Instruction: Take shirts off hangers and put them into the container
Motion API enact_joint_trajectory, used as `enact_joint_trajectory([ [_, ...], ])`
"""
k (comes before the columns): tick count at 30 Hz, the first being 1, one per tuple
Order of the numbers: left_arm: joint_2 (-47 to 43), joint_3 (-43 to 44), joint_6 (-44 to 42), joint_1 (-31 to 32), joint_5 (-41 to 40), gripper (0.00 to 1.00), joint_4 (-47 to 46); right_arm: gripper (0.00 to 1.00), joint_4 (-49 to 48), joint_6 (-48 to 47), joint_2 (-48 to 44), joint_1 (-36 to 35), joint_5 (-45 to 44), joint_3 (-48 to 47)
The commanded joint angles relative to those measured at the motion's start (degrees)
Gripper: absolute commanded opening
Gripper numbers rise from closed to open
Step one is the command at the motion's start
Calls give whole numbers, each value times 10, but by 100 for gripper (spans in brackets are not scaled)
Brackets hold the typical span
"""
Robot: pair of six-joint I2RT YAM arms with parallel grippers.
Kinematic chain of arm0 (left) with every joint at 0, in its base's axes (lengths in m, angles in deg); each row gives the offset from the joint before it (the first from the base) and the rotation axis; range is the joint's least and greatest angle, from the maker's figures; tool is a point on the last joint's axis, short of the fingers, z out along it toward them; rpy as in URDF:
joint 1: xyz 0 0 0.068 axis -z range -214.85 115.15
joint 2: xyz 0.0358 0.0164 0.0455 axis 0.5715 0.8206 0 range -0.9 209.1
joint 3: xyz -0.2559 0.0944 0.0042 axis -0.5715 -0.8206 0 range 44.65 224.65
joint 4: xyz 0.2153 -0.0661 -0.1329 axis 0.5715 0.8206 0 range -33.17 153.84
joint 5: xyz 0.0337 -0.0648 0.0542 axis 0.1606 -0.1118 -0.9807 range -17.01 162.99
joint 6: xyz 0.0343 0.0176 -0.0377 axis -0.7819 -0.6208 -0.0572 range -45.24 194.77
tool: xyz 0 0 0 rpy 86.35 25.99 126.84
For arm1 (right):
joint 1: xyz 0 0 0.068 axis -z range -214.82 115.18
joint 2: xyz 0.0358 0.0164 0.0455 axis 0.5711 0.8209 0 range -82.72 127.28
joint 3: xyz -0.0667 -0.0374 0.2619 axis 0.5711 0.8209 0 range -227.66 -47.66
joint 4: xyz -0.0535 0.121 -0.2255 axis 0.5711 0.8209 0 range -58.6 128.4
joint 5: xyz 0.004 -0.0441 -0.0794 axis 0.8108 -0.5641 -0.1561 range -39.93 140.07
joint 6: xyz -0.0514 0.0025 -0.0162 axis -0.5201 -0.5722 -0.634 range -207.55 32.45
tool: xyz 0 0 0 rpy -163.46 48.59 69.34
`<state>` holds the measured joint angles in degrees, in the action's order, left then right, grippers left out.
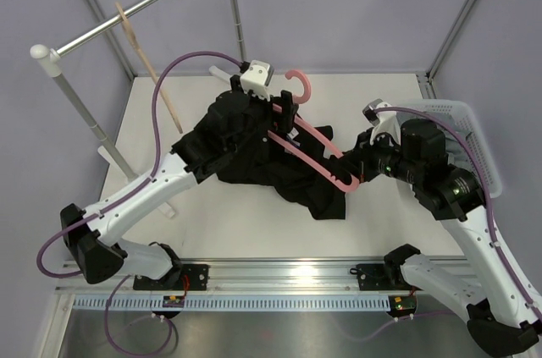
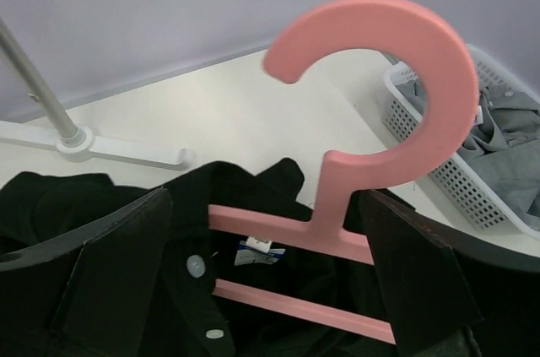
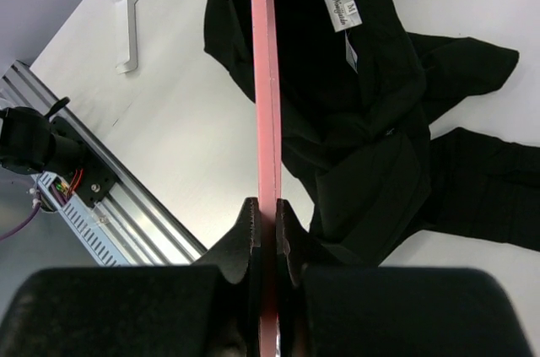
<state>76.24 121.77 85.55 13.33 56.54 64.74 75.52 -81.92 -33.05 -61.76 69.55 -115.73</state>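
Right jaws pinched on tip of one pink hanger point(image 3: 267, 78), left jaws spread astride its neck, one black shirt point(image 1: 241, 151) below, bare table point(image 1: 246, 223) behind.

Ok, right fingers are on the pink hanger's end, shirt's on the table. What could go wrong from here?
The right fingers pinch only the thin end of the pink hanger, so a pull may twist it loose. The left fingers stand open around its neck, pinning nothing, so the black shirt, bunched over the bars, may drag along instead of sliding off.

Top external: overhead, from the near side.
Left wrist: close, facing far-right.
Right wrist: close, facing downward.
Shared: curved pink plastic hanger point(image 1: 318, 138) point(image 2: 337, 205) point(image 3: 266, 104).
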Motion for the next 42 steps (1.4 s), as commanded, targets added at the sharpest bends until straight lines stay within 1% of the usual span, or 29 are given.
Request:
enact_joint_trajectory([
  [1, -31, 4, 2, -12, -31, 99, -3, 0, -1, -2, -26, 1, -15, 5],
  [6, -53, -34, 11, -13, -26, 99, 1, 0, 1, 3, -36, 1, -20, 9],
  [9, -64, -50, 16, -13, -29, 97, 1, 0, 0, 3, -36, 1, -23, 10],
  [11, -64, -59, 19, -13, -26, 93, 5, 0, -3, 4, -36, 1, -23, 10],
  [16, -53, -67, 28, -13, -15, 88, 19, 0, -6, 6, -37, 2, -25, 9],
  [19, -44, -73, 33, -13, -12, 82, 19, 0, -7, 6, -36, 2, -25, 7],
  [23, -25, -65, 32, -13, -54, 74, 32, 0, -7, 7, -39, 2, -23, 5],
  [24, -20, -58, 32, -13, -65, 71, 40, 0, -7, 7, -41, 1, -22, 5],
  [26, -3, -52, 31, -13, -93, 68, 47, 0, -4, 6, -44, 2, -22, 3],
  [27, 2, -45, 31, -13, -103, 63, 52, 0, -3, 6, -45, 2, -23, 1],
  [30, 27, -35, 29, -14, -125, 55, 55, 0, -1, 6, -52, 2, -22, 0],
  [31, 33, -33, 30, -15, -133, 44, 56, 0, 0, 6, -54, 1, -23, 0],
  [33, 49, -28, 38, -20, -158, 33, 63, 0, 4, 5, -58, 1, -24, -3],
  [34, 51, -26, 43, -25, -175, 18, 64, 0, 4, 5, -62, 1, -29, -3],
  [36, 56, -29, 57, -32, -184, 8, 67, 0, 8, 3, -68, 1, -32, -3],
  [38, 57, -35, 71, -47, -183, 0, 67, 0, 11, 3, -74, 2, -38, -1],
  [42, 57, -46, 82, -66, -183, 0, 77, 0, 19, 3, -85, 1, -57, 0],
])
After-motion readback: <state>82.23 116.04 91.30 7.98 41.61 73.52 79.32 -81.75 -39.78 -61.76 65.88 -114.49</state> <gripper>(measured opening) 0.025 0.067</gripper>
